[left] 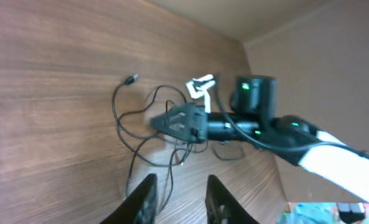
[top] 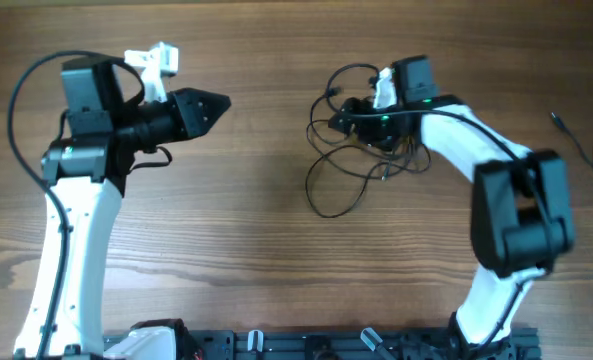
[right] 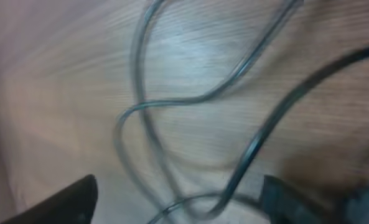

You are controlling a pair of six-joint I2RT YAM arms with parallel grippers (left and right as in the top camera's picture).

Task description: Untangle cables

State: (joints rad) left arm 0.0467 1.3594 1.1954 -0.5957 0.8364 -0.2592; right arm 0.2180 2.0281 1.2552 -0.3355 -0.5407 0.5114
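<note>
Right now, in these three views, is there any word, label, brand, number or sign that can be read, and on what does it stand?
No text can be read in any view.
Cables, table, left gripper, right gripper: no lettering shows.
Coloured patch, lower right corner of the left wrist view: too blurred to read.
Green light on the right arm: a lamp, no sign.

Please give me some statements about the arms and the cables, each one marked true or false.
1. The tangled thin black cables lie on the brown wooden table. True.
2. The left end effector holds a cable. False: it is open, empty, away from the cables.
3. The right end effector is down at the tangled cables. True.
4. All cables are in one tangle. False: a separate thin black cable lies near the table's right edge.
</note>
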